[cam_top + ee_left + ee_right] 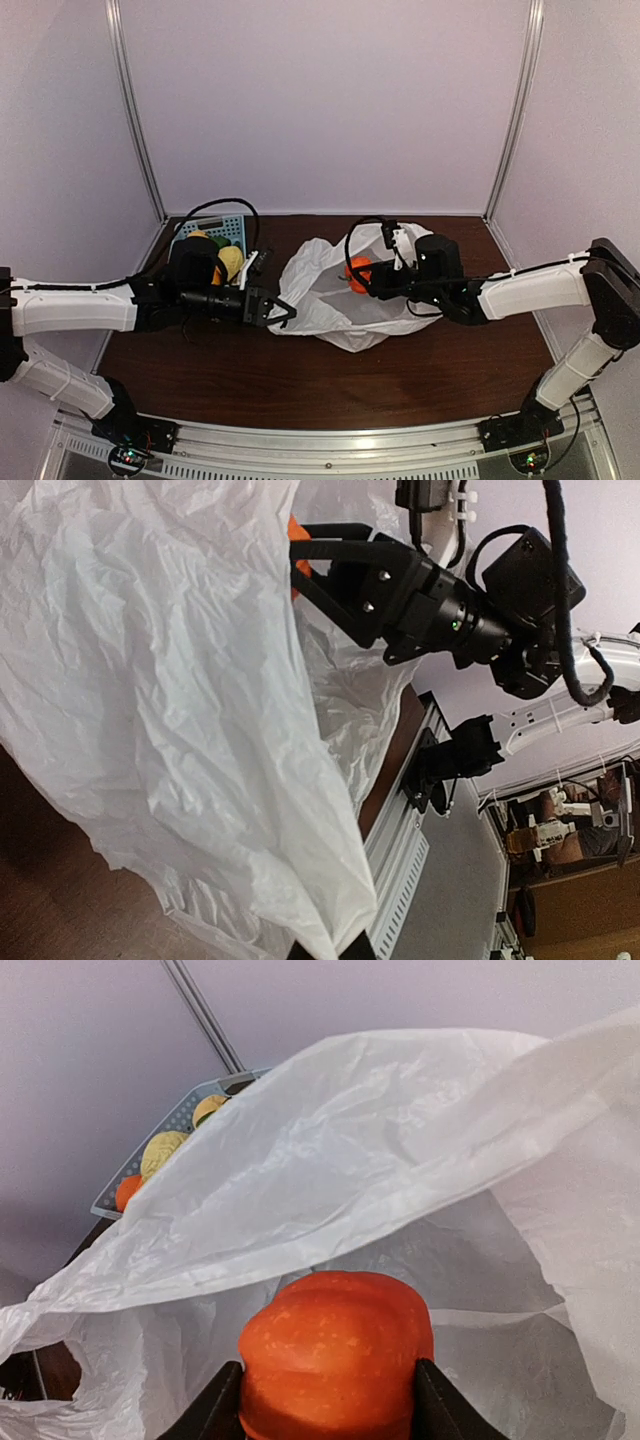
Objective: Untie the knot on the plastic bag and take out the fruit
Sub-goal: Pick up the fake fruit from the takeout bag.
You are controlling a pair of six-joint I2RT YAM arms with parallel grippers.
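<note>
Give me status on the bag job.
Done: plastic bag is open, no knot visible; some fruit sits in the blue basket. In hand: right tool is shut on the ribbed orange fruit at the bag's mouth; left tool seems to pinch the bag's edge. Left: basket that piece; whether more remains inside can't be told.

Bolted at the silver rail (330,440), the left arm (70,308) and right arm (535,288) wear smooth white rounded shells between black joints. Right by the rail, their black bases (130,432) show tiny green and red lights. Farthest from the rail, the left pincer (283,312) and right pincer (357,272) are matt black and angular; the right one shows small screws (385,577) and a green light (455,623), and black cables (215,203) loop over both.
</note>
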